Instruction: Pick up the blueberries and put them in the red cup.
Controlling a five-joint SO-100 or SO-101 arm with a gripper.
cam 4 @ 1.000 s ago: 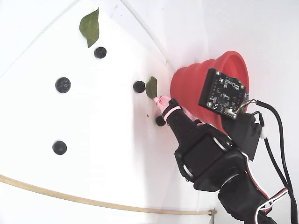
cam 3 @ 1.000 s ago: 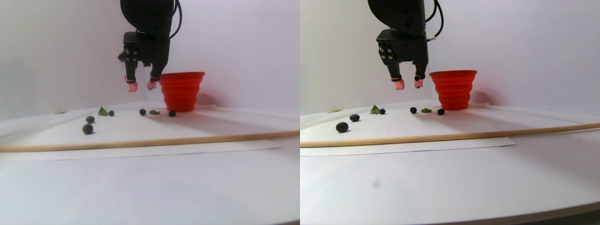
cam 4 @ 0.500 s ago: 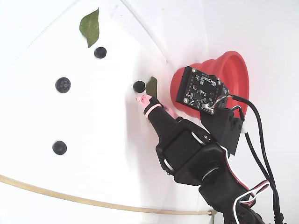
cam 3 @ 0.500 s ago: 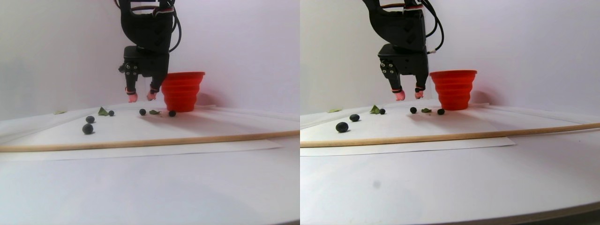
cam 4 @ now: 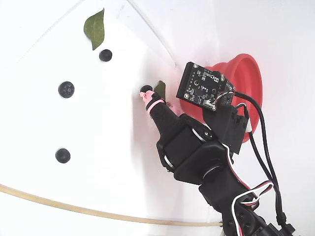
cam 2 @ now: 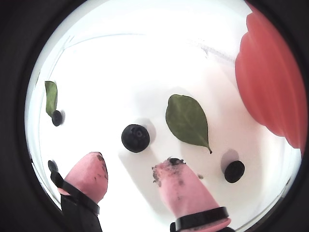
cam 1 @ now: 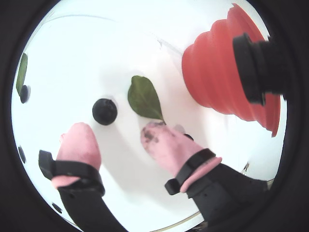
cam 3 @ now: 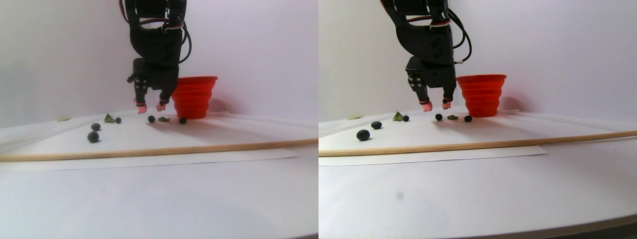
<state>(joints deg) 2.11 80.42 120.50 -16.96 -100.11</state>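
My gripper (cam 2: 130,162) is open, its pink, stained fingertips (cam 1: 77,133) hanging just above the white sheet. One blueberry (cam 2: 135,138) lies just ahead of the gap between them, and shows in both wrist views (cam 1: 105,111). Another blueberry (cam 2: 234,171) lies to the right of the right finger. In the stereo pair view the gripper (cam 3: 151,106) hovers over the blueberry (cam 3: 151,119), left of the red cup (cam 3: 193,97). The red cup (cam 4: 246,73) stands upright beside the arm. More blueberries (cam 4: 66,89) (cam 4: 62,155) (cam 4: 105,55) lie scattered on the sheet.
A green leaf (cam 2: 187,119) lies between the near blueberry and the cup; another leaf (cam 4: 95,28) lies at the far end of the sheet. A long wooden stick (cam 3: 149,151) runs across the sheet's front edge. A white wall stands behind the cup.
The gripper has come down toward the sheet and shifted away from the cup, over the blueberry by the leaf. It has stayed open and empty.
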